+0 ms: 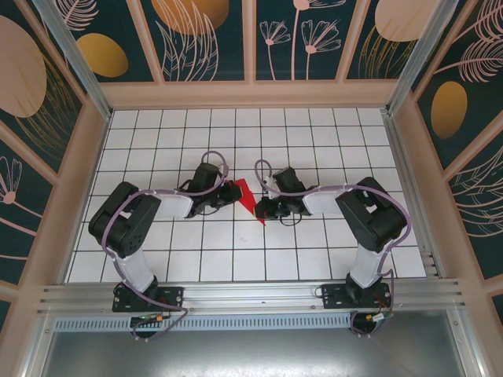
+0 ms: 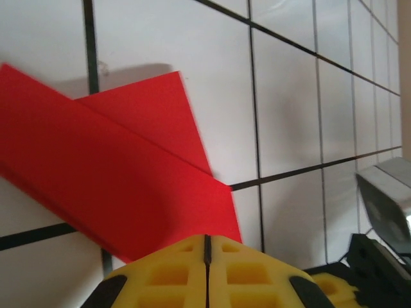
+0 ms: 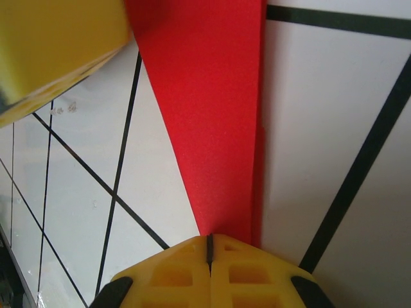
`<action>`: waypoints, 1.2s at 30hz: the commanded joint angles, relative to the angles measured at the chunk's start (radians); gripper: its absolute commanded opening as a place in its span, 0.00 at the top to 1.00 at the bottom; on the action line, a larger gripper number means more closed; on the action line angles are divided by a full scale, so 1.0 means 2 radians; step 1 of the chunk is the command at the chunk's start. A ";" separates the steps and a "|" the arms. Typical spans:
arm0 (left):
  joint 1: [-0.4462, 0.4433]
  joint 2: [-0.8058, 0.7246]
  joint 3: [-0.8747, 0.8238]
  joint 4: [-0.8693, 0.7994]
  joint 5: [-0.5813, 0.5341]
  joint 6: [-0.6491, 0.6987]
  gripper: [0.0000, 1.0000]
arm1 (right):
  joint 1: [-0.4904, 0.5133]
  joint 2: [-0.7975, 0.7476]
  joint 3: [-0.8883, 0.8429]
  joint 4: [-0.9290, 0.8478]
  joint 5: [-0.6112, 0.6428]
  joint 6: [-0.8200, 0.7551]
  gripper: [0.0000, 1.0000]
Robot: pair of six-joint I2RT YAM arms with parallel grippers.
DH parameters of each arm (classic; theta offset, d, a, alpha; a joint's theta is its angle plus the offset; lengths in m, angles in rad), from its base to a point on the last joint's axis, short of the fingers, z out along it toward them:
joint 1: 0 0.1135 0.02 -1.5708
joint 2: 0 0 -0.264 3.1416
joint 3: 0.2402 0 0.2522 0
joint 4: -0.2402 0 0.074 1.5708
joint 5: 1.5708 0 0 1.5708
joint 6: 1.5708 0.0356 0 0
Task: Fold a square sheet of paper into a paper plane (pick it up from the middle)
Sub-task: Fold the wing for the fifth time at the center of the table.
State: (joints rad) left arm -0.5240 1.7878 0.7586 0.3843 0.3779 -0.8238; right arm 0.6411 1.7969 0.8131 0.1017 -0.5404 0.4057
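The red paper [image 1: 246, 196] is folded into a narrow pointed dart, the paper plane, and lies mid-table between my two grippers. My left gripper [image 1: 230, 192] is shut at its wide end. In the left wrist view the creased red layers [image 2: 128, 179] run under the closed yellow fingertips [image 2: 207, 247]. My right gripper [image 1: 263, 210] is shut at the narrow end. In the right wrist view the tapering red strip [image 3: 212, 115] ends at the closed jaw line [image 3: 209, 247]. A yellow finger of the left gripper [image 3: 51, 51] sits at the strip's far end.
The table is white tiles with black grid lines [image 1: 314, 141], walled on three sides by patterned panels [image 1: 251, 39]. A metal rail [image 1: 251, 294] runs along the near edge. Part of the right arm [image 2: 385, 218] is close by in the left wrist view.
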 commanded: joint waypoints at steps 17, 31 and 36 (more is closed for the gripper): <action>-0.001 0.032 -0.007 -0.013 -0.035 0.004 0.96 | 0.005 0.056 0.085 -0.015 -0.029 0.023 1.00; -0.001 0.059 -0.011 -0.052 -0.077 -0.029 1.00 | 0.013 0.020 0.020 -0.048 -0.038 0.000 1.00; -0.001 0.068 -0.013 -0.055 -0.086 -0.039 1.00 | 0.025 -0.017 -0.016 -0.071 -0.042 -0.014 1.00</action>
State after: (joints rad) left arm -0.5243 1.8397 0.7586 0.3866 0.3164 -0.8848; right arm 0.6682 1.8061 0.8299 0.0605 -0.6041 0.4164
